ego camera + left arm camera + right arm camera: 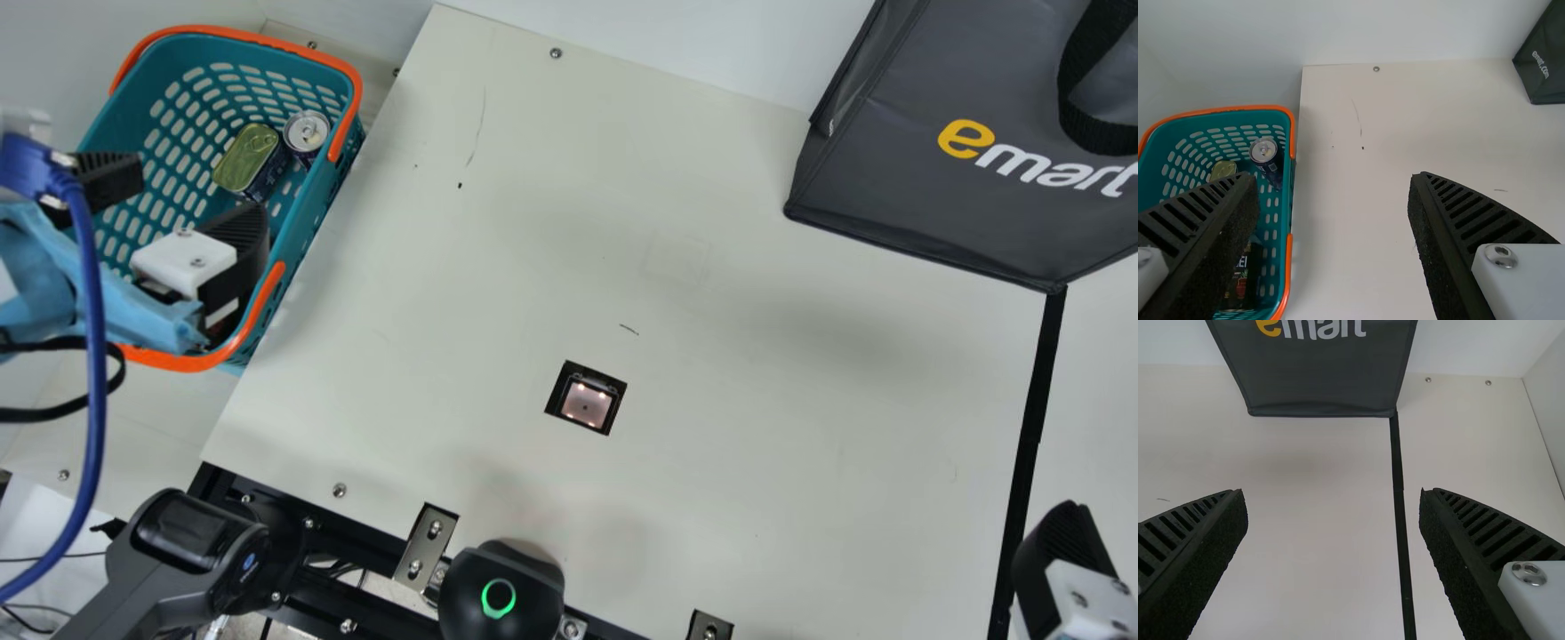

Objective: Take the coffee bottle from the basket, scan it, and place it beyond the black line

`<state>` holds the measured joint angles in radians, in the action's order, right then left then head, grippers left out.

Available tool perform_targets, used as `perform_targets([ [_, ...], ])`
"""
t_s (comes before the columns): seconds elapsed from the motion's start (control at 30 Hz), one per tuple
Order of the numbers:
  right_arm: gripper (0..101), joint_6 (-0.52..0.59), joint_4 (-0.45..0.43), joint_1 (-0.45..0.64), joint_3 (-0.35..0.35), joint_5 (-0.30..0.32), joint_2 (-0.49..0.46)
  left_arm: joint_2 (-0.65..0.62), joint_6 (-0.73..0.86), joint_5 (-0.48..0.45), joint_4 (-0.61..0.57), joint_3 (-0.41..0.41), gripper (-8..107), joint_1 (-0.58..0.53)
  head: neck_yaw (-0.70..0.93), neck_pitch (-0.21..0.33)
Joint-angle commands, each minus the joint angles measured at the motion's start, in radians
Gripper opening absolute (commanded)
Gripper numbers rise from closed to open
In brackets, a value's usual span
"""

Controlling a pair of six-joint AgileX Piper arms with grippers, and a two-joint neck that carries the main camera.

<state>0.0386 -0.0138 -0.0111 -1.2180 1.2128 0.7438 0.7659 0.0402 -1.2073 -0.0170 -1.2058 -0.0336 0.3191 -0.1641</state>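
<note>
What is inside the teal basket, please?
A can, a tin and a dark bottle. The left gripper hides part of the bottle; what lies beneath it cannot be seen.

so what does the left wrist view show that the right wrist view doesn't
Left wrist view: the teal basket holding a can, a tin and a dark labelled item, perhaps the coffee bottle, plus the open left gripper.
Right wrist view: the black line and the open right gripper.
Both: the dark bag and the cream table.
</note>
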Motion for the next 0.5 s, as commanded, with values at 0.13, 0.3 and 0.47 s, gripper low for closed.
perform_targets([
  [0.13,91,0.0,0.0,0.0,0.0,0.0,0.0,0.013,-0.007,0.011,0.01,-0.002,90,0.014,0.002,0.026],
  [0.3,91,0.0,0.0,0.0,0.0,0.0,0.0,0.024,-0.008,0.021,0.011,0.005,90,0.058,0.002,0.026],
  [0.47,91,0.0,0.0,0.0,0.0,0.0,0.0,0.038,0.017,0.037,-0.013,0.017,90,0.144,0.002,0.026],
])
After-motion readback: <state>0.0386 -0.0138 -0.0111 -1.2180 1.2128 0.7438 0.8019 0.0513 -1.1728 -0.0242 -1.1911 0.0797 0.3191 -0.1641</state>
